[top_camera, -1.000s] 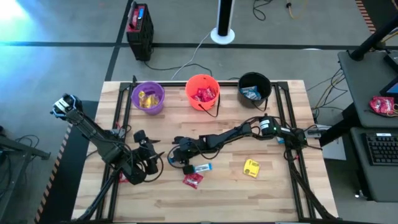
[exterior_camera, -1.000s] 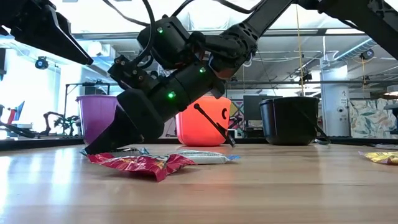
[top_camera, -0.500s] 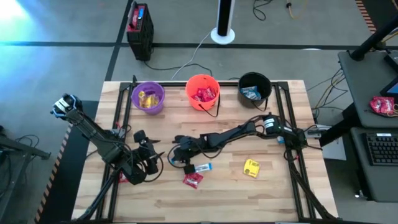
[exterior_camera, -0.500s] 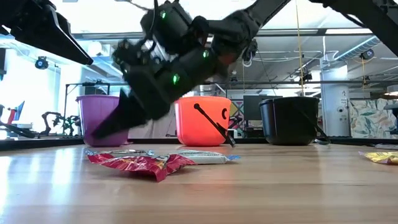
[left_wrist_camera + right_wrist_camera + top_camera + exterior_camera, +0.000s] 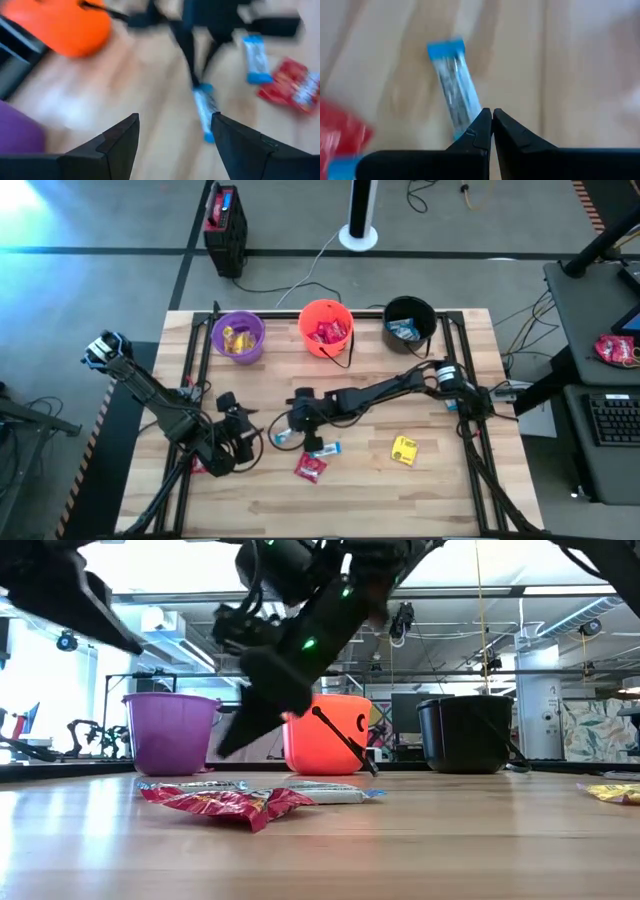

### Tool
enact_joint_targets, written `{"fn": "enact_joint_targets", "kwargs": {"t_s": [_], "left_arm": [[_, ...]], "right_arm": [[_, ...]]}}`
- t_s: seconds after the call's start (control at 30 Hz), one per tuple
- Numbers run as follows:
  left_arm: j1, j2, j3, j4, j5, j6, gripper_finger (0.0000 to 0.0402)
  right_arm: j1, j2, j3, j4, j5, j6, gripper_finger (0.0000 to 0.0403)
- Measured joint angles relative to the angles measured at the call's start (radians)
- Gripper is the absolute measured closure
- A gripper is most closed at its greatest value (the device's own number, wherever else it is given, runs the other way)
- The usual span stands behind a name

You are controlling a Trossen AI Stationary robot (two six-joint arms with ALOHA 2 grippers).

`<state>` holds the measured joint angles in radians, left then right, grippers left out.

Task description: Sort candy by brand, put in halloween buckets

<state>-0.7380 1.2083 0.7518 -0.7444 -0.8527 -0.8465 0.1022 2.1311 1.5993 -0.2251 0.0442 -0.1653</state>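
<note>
A blue-and-white candy packet lies flat on the table, left of centre. My right gripper hangs shut just above it, slanting down, with nothing between its fingers. A second blue-and-white packet, a red one and a yellow one also lie loose on the wood. The purple bucket, orange bucket and black bucket stand along the far edge with candy inside. My left gripper waits open near the table's left side.
Another red packet lies by my left arm's base. Black frame rails run along the table's left and right sides. Bare wood stretches along the near edge.
My right gripper has risen from the table and drifted a little toward the right edge, staying shut. The blue-and-white packet its tips rested by stays flat on the table where it was.
</note>
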Motion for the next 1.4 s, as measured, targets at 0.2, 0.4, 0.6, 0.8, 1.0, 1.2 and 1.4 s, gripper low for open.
{"fn": "enact_joint_targets", "kwargs": {"t_s": [0.2,0.4,0.6,0.8,1.0,1.2,1.4], "left_arm": [[-0.002,0.038,-0.112,0.315,0.118,0.112,0.0185],[0.001,0.134,-0.196,0.539,0.157,0.168,0.0304],[0.014,0.275,-0.209,0.695,0.138,0.199,0.0387],[0.020,0.397,-0.209,0.767,0.132,0.168,0.0399],[0.020,0.450,-0.209,0.771,0.130,0.106,0.0401],[0.020,0.441,-0.202,0.770,0.127,0.112,0.0401],[0.022,0.424,-0.204,0.770,0.092,0.129,0.0401]], "right_arm": [[-0.008,-0.127,-0.087,-0.215,0.102,0.093,0.0394],[-0.044,-0.296,-0.373,-0.015,0.024,0.341,0.0394],[-0.082,-0.329,-0.538,0.354,-0.158,0.652,0.0394],[-0.088,-0.265,-0.507,0.389,-0.186,0.766,0.0368],[-0.090,-0.193,-0.425,0.395,-0.237,0.788,0.0298],[-0.097,-0.116,-0.365,0.395,-0.313,0.826,0.0232],[-0.103,-0.080,-0.360,0.398,-0.326,0.854,0.0191]]}}
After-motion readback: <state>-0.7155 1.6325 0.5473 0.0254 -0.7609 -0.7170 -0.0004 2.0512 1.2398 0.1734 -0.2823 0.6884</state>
